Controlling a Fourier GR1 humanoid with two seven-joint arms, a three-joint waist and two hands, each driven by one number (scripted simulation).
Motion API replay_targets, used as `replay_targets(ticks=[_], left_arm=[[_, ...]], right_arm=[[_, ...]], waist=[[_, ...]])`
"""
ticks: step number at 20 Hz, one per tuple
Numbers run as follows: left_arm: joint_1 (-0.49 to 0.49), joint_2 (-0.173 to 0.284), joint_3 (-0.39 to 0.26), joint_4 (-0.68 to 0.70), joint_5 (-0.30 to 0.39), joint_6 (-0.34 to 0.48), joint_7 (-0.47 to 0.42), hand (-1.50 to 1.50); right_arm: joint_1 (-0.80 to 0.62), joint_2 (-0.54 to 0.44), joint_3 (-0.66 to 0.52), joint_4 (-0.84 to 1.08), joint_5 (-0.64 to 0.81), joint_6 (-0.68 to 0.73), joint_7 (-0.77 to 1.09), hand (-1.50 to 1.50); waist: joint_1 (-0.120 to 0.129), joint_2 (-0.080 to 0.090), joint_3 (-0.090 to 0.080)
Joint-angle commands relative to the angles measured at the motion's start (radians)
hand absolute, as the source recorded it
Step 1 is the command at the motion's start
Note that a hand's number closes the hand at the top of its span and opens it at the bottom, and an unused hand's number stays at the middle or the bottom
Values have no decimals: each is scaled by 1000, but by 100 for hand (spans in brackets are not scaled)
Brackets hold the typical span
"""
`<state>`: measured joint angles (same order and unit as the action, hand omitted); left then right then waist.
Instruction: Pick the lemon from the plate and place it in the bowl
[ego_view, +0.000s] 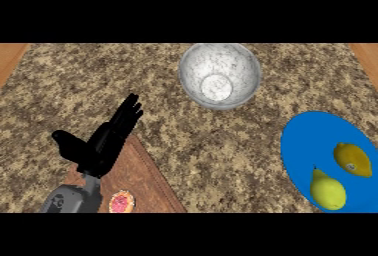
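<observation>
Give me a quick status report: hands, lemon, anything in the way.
Left hand open, resting at left; right hand not in view. Lemon on blue plate beside pear. Bowl unobstructed.

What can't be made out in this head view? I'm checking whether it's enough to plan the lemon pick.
- Right hand: shows nowhere in the head view.
- Blue plate: right rim cut off by the picture's edge.
- Small round red item: partly cut by the lower edge, too small to identify.
- Left hand: open, with its forearm cut by the lower edge.
- Lemon and pear show fully; the bowl's far rim is cut by the upper edge.
</observation>
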<state>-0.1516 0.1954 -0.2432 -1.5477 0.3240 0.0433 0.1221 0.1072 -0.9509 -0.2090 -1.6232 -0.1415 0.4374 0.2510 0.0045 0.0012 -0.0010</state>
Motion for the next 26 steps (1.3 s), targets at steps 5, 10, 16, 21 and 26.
replay_targets(ticks=[5, 10, 16, 21, 26], left_arm=[[-5, -46, 7, 7, -43, 8, 7, 0], [31, -5, 50, -62, -15, -44, 58, 0], [38, -54, 74, 7, -54, -67, -1, 0], [11, -95, 51, 12, -117, -33, 6, 0], [87, -69, 86, -55, -85, -102, 20, 0]], right_arm=[[-99, 10, 22, 106, 55, 131, 118, -150], [-86, 98, 82, 90, 161, 133, 142, -150], [-102, 148, 38, 128, 254, 200, 70, -150], [-189, 198, 81, 247, 388, 168, 4, -150], [-173, 304, 71, 147, 426, 140, 95, -150]], waist=[[-2, 0, 1], [-4, -2, 1], [-6, -2, 1], [-3, 0, 1], [-3, -2, 1]])
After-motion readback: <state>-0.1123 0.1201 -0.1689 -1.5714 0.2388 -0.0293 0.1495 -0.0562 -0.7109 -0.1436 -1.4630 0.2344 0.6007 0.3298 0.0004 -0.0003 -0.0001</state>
